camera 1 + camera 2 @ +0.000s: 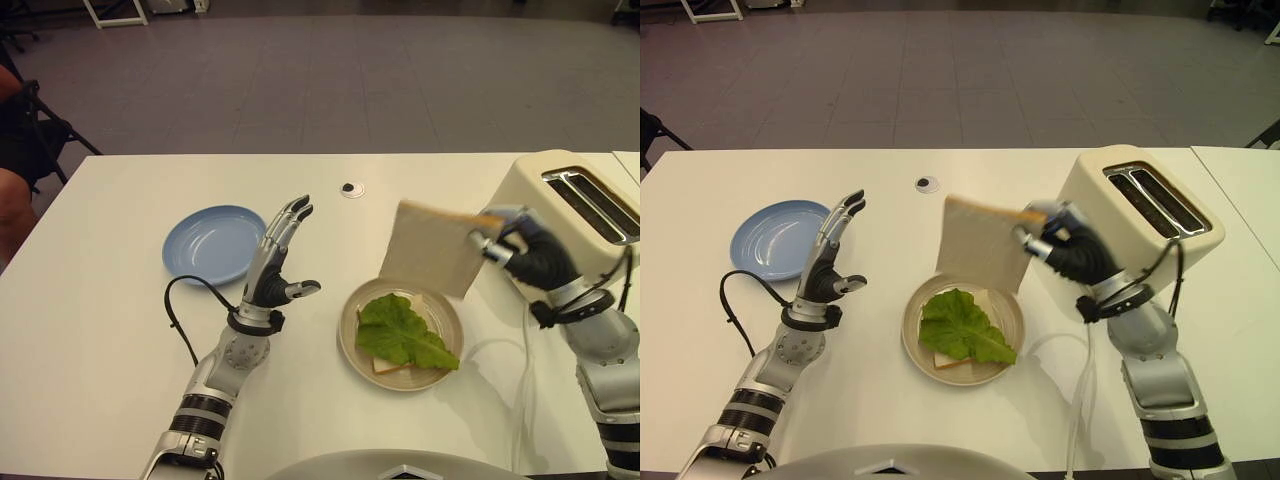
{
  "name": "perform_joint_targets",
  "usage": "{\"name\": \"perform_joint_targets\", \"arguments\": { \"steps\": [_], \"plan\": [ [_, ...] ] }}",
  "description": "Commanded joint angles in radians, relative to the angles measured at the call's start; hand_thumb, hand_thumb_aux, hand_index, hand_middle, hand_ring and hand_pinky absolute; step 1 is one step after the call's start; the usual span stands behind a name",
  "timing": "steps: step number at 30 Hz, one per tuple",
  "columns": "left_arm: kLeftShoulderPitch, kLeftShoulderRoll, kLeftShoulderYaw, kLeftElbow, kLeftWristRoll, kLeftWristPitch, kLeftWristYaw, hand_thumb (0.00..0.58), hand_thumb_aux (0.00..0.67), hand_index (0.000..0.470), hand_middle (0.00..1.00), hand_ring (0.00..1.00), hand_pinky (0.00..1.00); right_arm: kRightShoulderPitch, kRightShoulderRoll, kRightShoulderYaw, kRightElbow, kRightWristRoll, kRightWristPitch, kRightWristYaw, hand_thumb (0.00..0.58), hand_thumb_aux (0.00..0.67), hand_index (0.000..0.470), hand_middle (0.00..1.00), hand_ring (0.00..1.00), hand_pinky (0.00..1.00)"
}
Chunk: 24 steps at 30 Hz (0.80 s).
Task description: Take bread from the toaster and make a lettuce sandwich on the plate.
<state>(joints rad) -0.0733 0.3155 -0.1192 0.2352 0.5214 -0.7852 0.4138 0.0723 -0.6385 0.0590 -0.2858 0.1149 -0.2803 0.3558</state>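
A white surface point(100, 330) is carrying everything, and the tan plate point(346, 340) is sitting near its front edge, about midway across. The cream toaster point(1095, 205) is standing to the right of the tan plate and farther back, well apart from it, with its two long slots facing up and showing dark. A blue plate point(180, 262) is lying to the left of the tan plate and a little farther back, its bare face turned up.

A slice of bread point(430, 250) is hanging in the air above the tan plate's rear right rim, tilted nearly on edge with its pale face towards the camera. The right hand point(535, 255) is hovering to the right of the tan plate, in front of the toaster, and is pinching that slice by its upper right corner with curled fingers. The left hand point(270, 270) is standing upright to the left of the tan plate, between it and the blue plate, with its fingers spread and straight and gripping nothing.

Inside the tan plate, a green lettuce leaf point(400, 332) is lying over a second slice of bread point(386, 367), whose edges are peeking out from under it.

A black cable point(180, 300) is looping from the left arm's wrist, left of the tan plate. A small round cap point(351, 188) is sitting behind the tan plate.
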Motion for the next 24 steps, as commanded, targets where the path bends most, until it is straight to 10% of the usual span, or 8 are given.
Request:
{"name": "perform_joint_targets", "arguments": {
  "steps": [1, 15, 24],
  "plan": [
    [0.013, -0.006, 0.020, -0.005, -0.005, -0.008, 0.001, 0.000, 0.000, 0.000, 0.00, 0.00, 0.00, 0.007, 0.016, 0.054, 0.118, 0.111, 0.045, 0.189, 0.580, 0.670, 0.470, 1.00, 1.00, 1.00],
    [0.077, 0.109, -0.261, -0.208, 0.101, -0.201, -0.350, 0.000, 0.000, 0.000, 0.00, 0.00, 0.00, -0.099, 0.100, 0.159, 0.370, -0.230, -0.048, 0.152, 0.580, 0.670, 0.470, 1.00, 1.00, 1.00],
    [0.072, 0.210, -0.483, 0.054, 0.111, -0.146, -0.640, 0.000, 0.000, 0.000, 0.00, 0.00, 0.00, -0.104, 0.117, 0.170, 0.368, -0.306, -0.084, 0.117, 0.580, 0.670, 0.470, 1.00, 1.00, 1.00]
  ]
}}
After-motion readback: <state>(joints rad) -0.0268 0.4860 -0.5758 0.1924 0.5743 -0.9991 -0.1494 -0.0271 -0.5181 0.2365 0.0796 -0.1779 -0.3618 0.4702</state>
